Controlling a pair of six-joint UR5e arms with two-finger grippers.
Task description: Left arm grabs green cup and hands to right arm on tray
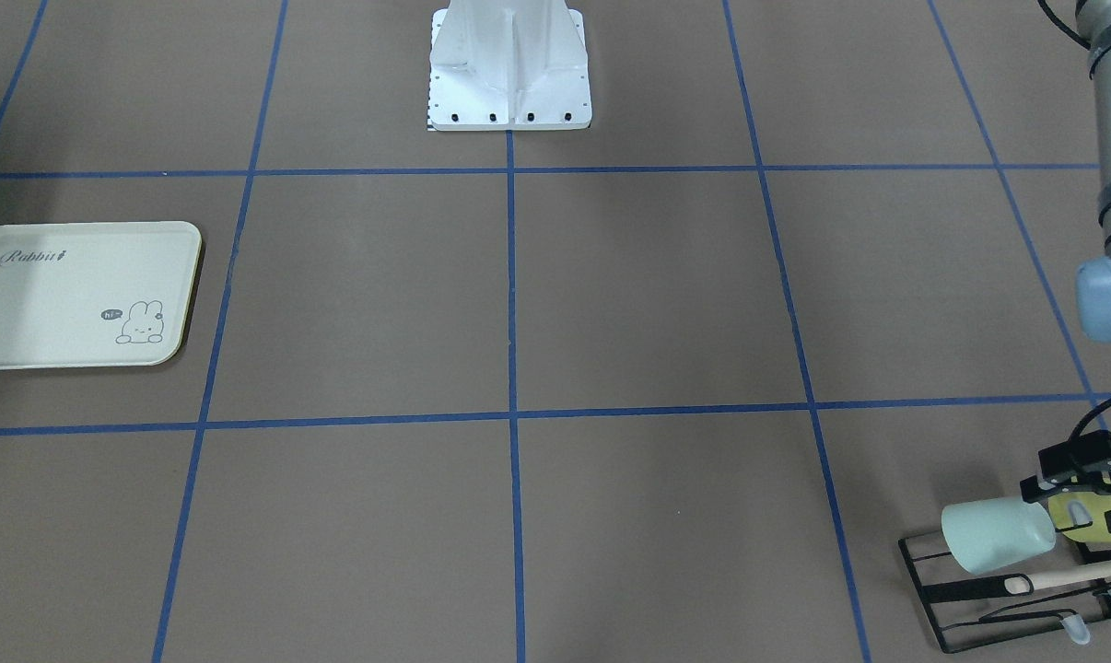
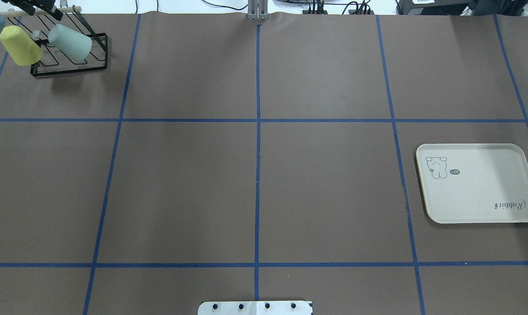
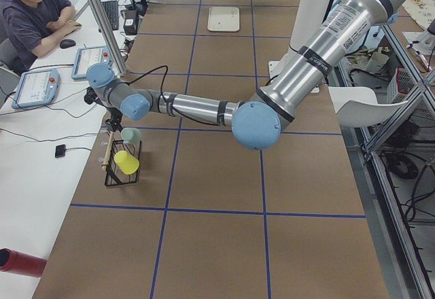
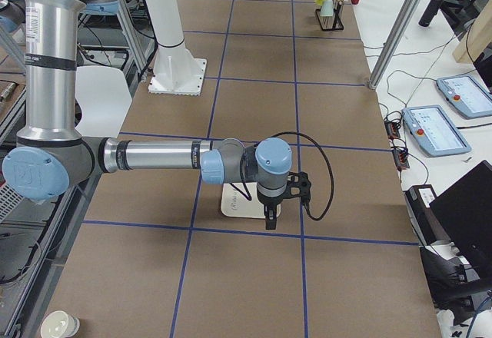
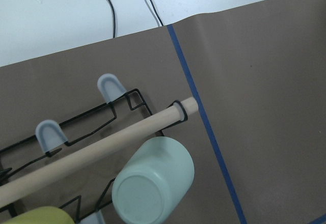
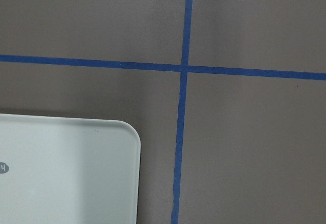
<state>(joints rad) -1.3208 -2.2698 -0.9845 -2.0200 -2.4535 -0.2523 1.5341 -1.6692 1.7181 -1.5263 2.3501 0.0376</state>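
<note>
green cup (image 1: 998,536) rests on rack (image 1: 965,591), just beside left hand (image 1: 1081,474)

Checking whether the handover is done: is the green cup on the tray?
No, the green cup sits tilted on the black wire rack, far from the tray, which holds nothing.

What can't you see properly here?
The left end effector: cut off by the front-facing view's right edge; open or shut unclear.
The right end effector: out of frame in the front-facing and top views.
The yellow-green cup: cut by the left wrist view's bottom edge.
</note>
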